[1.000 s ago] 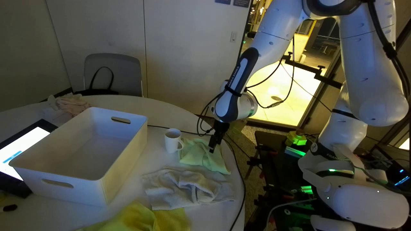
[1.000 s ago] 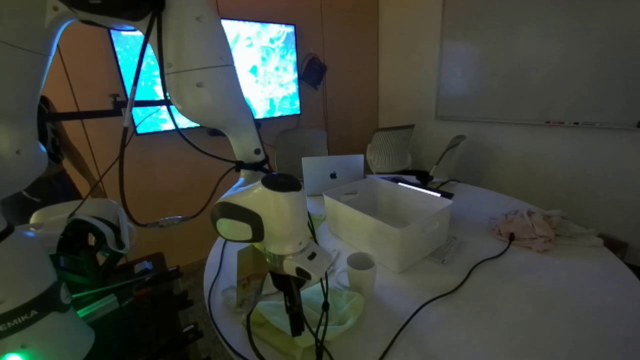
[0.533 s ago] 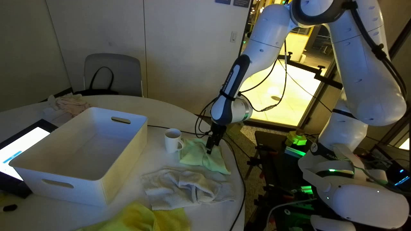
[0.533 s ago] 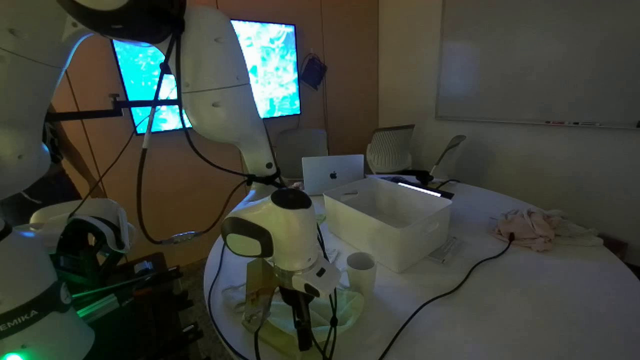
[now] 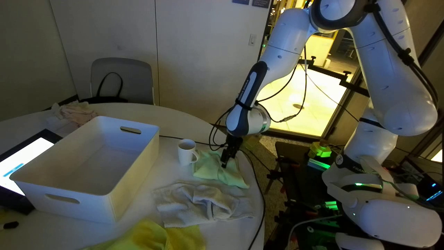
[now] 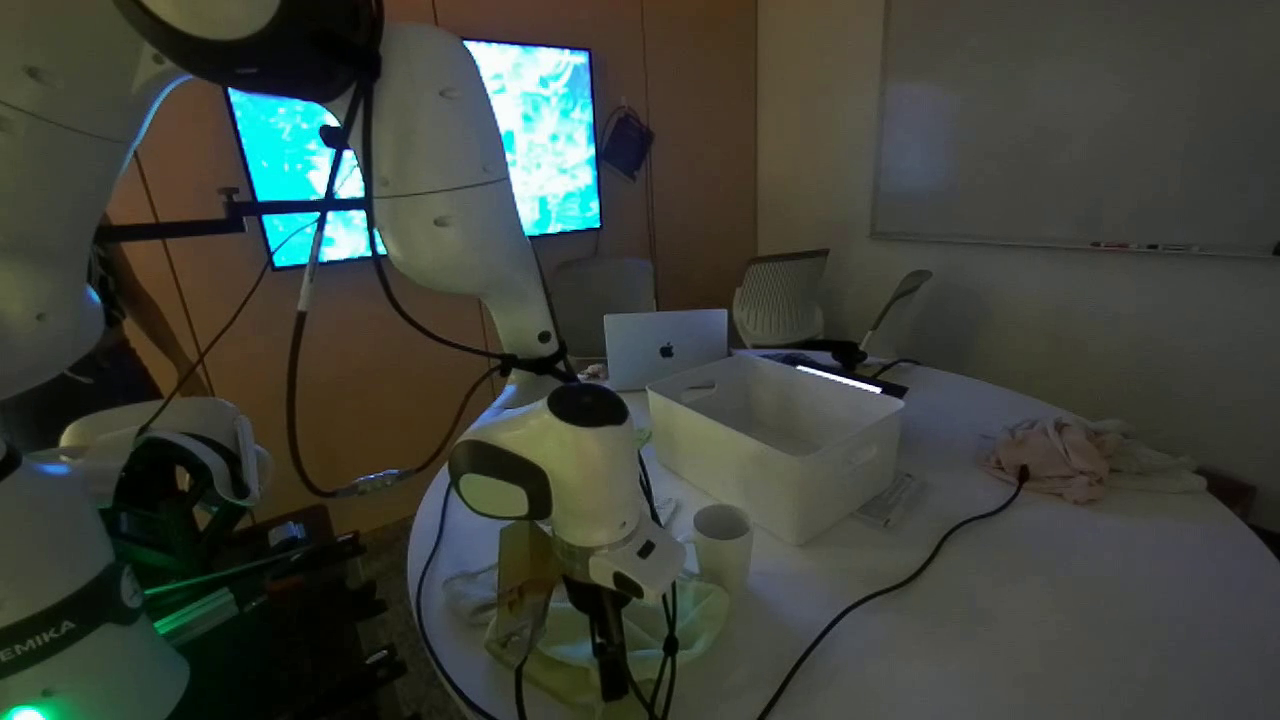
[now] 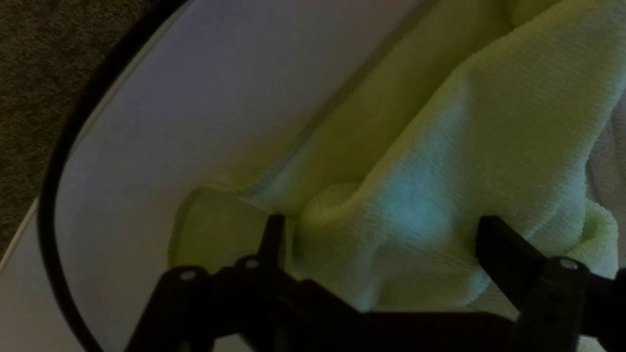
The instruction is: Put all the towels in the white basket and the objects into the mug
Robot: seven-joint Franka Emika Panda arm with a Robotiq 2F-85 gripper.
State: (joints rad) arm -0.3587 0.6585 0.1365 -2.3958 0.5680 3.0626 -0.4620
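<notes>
Toward the right edge of the table (image 5: 166, 170) in an exterior view, the green towel (image 5: 210, 170) is loosely bunched just right of the mug (image 5: 186, 152), its raised fold framed, in the wrist view, by the widely parted claw (image 7: 382, 220), in which nothing is gripped. That spread is presumably meant for a pinch on the ridge, so the green towel can be carried to the basket (image 5: 135, 177) farther left; the arm (image 5: 286, 38) is bent high and angled down from the right.
</notes>
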